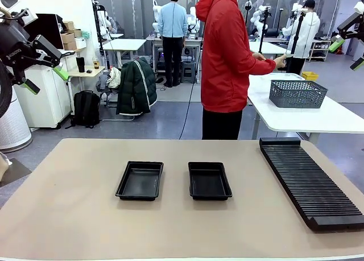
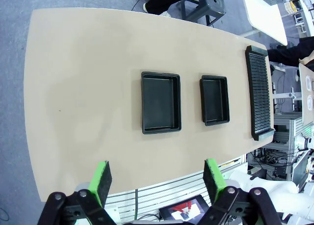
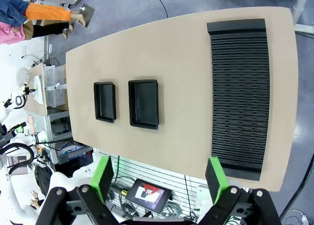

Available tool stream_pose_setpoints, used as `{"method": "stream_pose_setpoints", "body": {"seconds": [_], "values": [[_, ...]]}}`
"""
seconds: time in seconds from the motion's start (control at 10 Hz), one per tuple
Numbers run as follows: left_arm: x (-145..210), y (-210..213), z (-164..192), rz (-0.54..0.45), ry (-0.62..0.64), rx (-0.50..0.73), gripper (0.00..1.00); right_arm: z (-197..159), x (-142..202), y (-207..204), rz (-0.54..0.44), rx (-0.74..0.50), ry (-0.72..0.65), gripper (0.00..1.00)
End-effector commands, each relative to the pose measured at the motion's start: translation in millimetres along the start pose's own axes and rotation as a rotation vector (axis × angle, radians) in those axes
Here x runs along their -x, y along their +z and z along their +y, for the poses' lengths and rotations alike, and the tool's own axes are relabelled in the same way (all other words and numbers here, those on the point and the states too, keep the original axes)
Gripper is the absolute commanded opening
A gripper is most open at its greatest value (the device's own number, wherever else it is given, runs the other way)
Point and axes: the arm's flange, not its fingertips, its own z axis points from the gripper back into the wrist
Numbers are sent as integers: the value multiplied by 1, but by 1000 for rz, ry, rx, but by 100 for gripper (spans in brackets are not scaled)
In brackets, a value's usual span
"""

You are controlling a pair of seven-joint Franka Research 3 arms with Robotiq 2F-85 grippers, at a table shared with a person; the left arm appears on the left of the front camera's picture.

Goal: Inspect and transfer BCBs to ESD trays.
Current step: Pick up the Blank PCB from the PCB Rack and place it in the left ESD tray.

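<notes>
Item 1: my left gripper [image 1: 45, 80]. It is raised high at the left edge of the scene, above and left of the table [image 1: 68, 215]. The jaws are spread wide, with green pads [image 2: 101, 183] well apart and nothing between them.

Item 2: my right gripper [image 1: 347, 54]. It is raised high at the right edge of the scene. The jaws are spread just as wide and grip nothing.

Item 3: the ESD trays, two, black and shallow, lying flat on the tan table near its middle. The left tray [image 1: 140, 180] and the right tray [image 1: 209, 181] sit side by side and apart, with a strip of tabletop between them. The whole floor of each shows plain black. Both lie well below my grippers and touch neither.

Item 4: a rack [image 1: 313, 184], long, black and ribbed. It lies flat on the right part of the table, running from the far edge toward the near right, apart from the right tray.

Item 5: a basket [image 1: 297, 94], grey mesh, on a white table [image 1: 318, 116] beyond the far right.

Item 6: a person [image 1: 227, 56] in a red jacket. The person stands at the far side, turned toward the white table with an arm stretched out to the right. I cannot tell what the hand holds.
</notes>
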Motion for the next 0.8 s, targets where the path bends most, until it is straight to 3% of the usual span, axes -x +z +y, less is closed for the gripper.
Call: {"method": "stream_pose_setpoints", "body": {"seconds": [0.0,0.7], "values": [[0,-3,2,-7,3,2,100,0,0,-1,2,0,-1,100],[0,-3,2,-7,3,2,100,0,0,-1,2,0,-1,100]]}}
